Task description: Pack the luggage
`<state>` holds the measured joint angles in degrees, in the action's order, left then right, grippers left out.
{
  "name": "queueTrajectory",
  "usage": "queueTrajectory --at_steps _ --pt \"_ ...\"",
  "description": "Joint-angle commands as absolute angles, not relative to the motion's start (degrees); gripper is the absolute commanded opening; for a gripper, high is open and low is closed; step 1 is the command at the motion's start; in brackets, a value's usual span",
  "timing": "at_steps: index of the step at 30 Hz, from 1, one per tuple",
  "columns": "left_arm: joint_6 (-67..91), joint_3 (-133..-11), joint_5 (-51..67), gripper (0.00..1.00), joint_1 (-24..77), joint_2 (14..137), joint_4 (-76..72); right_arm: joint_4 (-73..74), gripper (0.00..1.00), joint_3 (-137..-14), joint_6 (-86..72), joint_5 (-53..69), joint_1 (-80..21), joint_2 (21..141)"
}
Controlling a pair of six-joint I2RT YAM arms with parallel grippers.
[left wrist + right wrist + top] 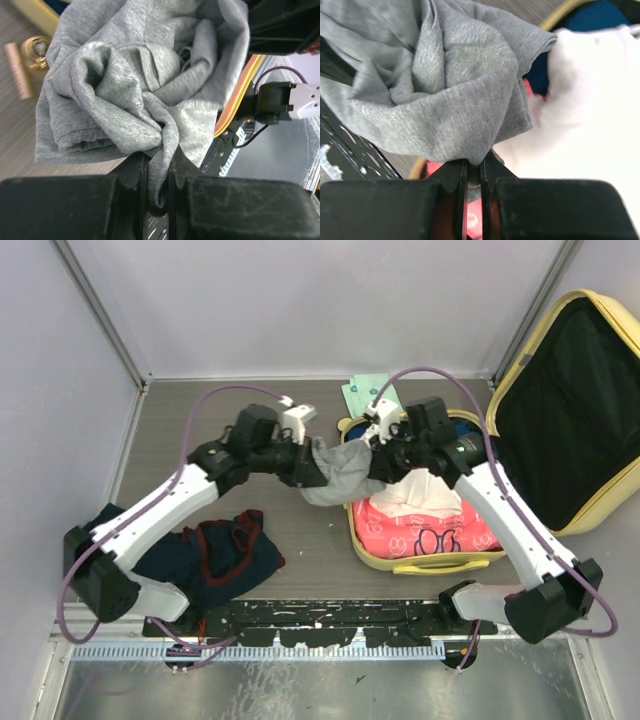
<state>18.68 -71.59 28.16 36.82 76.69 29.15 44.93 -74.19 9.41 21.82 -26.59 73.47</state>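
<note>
The pale yellow luggage [372, 556] lies open at right, its black-lined lid [570, 400] raised. Inside lie a pink printed item [425, 530], a white cloth [420, 490] and something blue [592, 15]. A crumpled grey garment [335, 472] hangs between both grippers at the luggage's left rim. My left gripper [312, 468] is shut on one fold of the grey garment [150, 100]. My right gripper [372, 462] is shut on another fold of it [445, 100], above the white cloth [590, 110].
A dark navy and maroon garment [215, 552] lies on the table at front left. Pale green packets [362, 392] lie at the back. A gold and pink wheel of the luggage shows by its rim. A black rail [320, 622] runs along the front edge.
</note>
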Motion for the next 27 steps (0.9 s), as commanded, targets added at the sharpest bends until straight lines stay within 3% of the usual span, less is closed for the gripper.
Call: queueTrajectory --at_steps 1,8,18,22,25,27 --pt "25.0 -77.7 20.8 0.00 46.6 84.7 17.9 53.3 0.01 -75.4 21.7 24.8 -20.3 65.9" --pt "27.7 -85.3 17.3 0.00 56.7 96.9 15.2 63.3 0.01 -70.6 34.7 25.9 -4.8 58.9" --pt "28.4 -81.4 17.2 0.01 57.9 103.9 15.6 65.0 0.02 -57.1 40.6 21.5 3.4 56.1" --pt "25.7 -82.3 18.1 0.25 57.8 104.2 19.0 68.3 0.21 -56.3 42.4 20.8 3.7 56.1" --pt "24.3 -83.9 19.8 0.42 57.0 103.3 21.4 68.9 0.57 -57.5 42.0 20.0 3.6 55.0" --pt "23.4 -85.1 20.6 0.55 56.1 101.7 23.0 69.4 0.71 -60.2 41.7 19.6 3.7 55.1"
